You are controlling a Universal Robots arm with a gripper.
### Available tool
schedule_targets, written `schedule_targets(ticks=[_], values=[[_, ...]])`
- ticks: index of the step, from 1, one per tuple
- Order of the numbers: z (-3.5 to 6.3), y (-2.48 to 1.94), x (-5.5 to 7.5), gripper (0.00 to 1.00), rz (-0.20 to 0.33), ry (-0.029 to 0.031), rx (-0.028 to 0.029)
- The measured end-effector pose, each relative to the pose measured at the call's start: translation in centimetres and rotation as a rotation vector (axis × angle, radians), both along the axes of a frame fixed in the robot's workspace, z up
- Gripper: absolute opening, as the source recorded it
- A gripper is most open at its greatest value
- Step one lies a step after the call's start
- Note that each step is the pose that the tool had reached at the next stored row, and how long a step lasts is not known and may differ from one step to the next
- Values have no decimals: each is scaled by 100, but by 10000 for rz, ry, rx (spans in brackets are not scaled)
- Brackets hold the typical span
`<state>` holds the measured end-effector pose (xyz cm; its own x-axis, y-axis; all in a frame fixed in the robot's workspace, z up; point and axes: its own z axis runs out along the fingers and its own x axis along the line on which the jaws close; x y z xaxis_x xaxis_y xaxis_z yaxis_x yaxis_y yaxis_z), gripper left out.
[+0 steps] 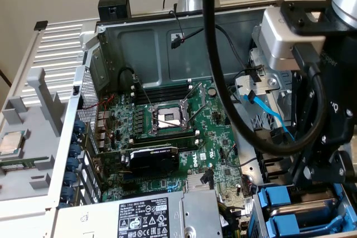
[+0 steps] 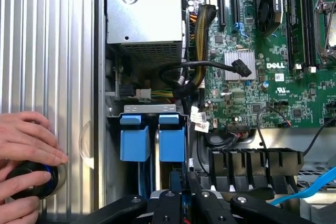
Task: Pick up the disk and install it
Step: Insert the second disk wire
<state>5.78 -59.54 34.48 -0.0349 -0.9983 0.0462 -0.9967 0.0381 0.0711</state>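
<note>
End effector (image 2: 181, 203) above blue-carriered disk (image 2: 171, 142).

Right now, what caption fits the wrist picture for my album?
Gripper shut over the blue drive carriers in the open computer, a hand resting nearby.

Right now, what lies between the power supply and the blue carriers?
In the wrist view, a cable bundle lies between the power supply and the blue carriers.
</note>
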Motion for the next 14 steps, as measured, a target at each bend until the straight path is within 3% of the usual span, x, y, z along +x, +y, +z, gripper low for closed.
schedule_targets(ticks=[14], values=[[3,-2,0,16,-26,0,4]])
